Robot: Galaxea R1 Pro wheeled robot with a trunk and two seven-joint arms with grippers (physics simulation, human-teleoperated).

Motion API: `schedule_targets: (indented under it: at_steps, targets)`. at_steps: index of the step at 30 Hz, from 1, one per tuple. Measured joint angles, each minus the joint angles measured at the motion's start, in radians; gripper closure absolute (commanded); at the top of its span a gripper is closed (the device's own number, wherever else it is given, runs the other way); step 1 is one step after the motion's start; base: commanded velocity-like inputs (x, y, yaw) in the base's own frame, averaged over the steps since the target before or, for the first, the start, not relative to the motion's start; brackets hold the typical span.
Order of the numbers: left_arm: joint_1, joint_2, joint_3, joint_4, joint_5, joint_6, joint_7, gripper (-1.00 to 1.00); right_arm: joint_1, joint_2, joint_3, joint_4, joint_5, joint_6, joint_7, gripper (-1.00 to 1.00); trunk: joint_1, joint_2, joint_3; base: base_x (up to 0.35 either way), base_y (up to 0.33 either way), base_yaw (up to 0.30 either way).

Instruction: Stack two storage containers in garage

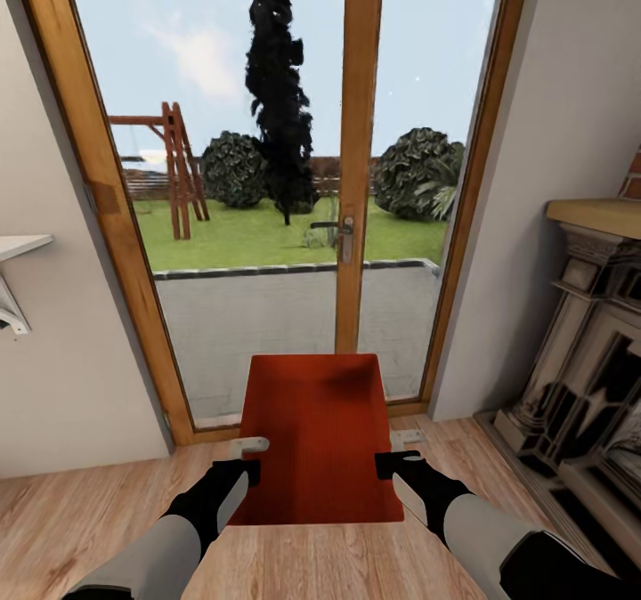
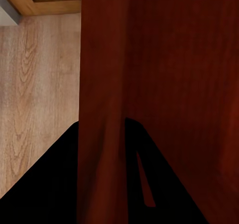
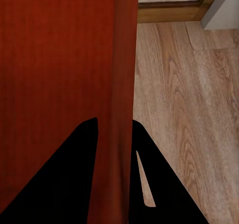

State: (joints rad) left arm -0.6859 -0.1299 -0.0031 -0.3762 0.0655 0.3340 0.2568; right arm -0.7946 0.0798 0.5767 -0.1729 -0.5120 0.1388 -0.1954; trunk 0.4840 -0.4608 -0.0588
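Observation:
One red-orange storage container (image 1: 316,431) hangs open-top over the living room's light wood-plank flooring (image 1: 80,520), held level in front of me. My left gripper (image 1: 245,462) is shut on its left wall, and my right gripper (image 1: 392,458) is shut on its right wall. In the left wrist view the container wall (image 2: 102,84) runs between the black fingers (image 2: 50,184) of the left gripper (image 2: 102,127). The right wrist view shows the same grip: the bin wall (image 3: 122,59) sits between the jaws of the right gripper (image 3: 113,122). The second container and the garage are out of view.
A wood-framed glass patio door (image 1: 356,137) with a metal handle (image 1: 343,237) stands straight ahead, close to the bin's far end. The brick-and-dark-stone fireplace (image 1: 592,360) is at the right. A white wall shelf (image 1: 18,248) juts out at the left.

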Motion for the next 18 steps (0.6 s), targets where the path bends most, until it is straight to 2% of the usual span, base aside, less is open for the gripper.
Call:
schedule_targets:
  at_steps: [18]
  targets:
    - [0.0,0.0,-0.001,0.0,0.0,-0.002,0.0,1.0,0.0,0.0,0.001,0.0,-0.001,-0.002,0.0,1.0,0.0,0.0,0.0,0.0,0.0,0.0]
